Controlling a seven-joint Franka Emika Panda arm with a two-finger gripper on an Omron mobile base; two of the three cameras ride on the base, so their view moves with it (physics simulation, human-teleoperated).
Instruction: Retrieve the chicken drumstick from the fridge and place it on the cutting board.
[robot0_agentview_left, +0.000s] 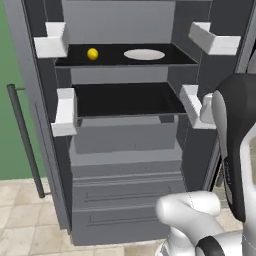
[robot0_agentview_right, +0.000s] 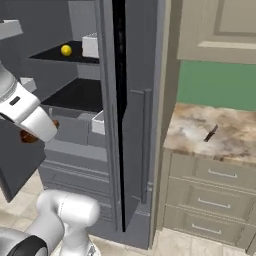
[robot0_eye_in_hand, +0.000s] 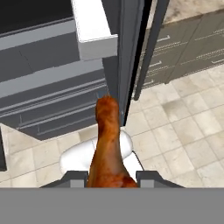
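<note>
chicken drumstick (robot0_eye_in_hand: 107, 153) glossy, rough-skinned; fridge (robot0_agentview_left: 125, 145) matt grey, shelves (robot0_agentview_left: 127, 98) smooth black; table (robot0_agentview_right: 215, 132) mottled stone; floor (robot0_eye_in_hand: 183, 131) tiled.

So the tall grey fridge (robot0_agentview_right: 107, 100) takes up the left half here, with its door edge-on down the middle and a long grey bar handle (robot0_agentview_right: 146, 145) running down it. Up around 10 o'clock a small round yellow fruit (robot0_agentview_right: 65, 50) sits on a black shelf (robot0_agentview_right: 75, 57), and a white door bin (robot0_agentview_right: 90, 45) is just beside it. The white arm (robot0_agentview_right: 25, 112) comes in from 9 o'clock, and a bit of reddish-brown chicken drumstick (robot0_agentview_right: 28, 136) pokes out under its end; can't see the fingers themselves. Over at 3 o'clock there's a marbled beige stone counter (robot0_agentview_right: 215, 132) on beige drawers (robot0_agentview_right: 210, 200), with some small dark thing (robot0_agentview_right: 210, 133) lying on it, too tiny to make out. Green wall (robot0_agentview_right: 215, 82) behind, beige cabinet (robot0_agentview_right: 220, 30) at 1 o'clock.
</note>
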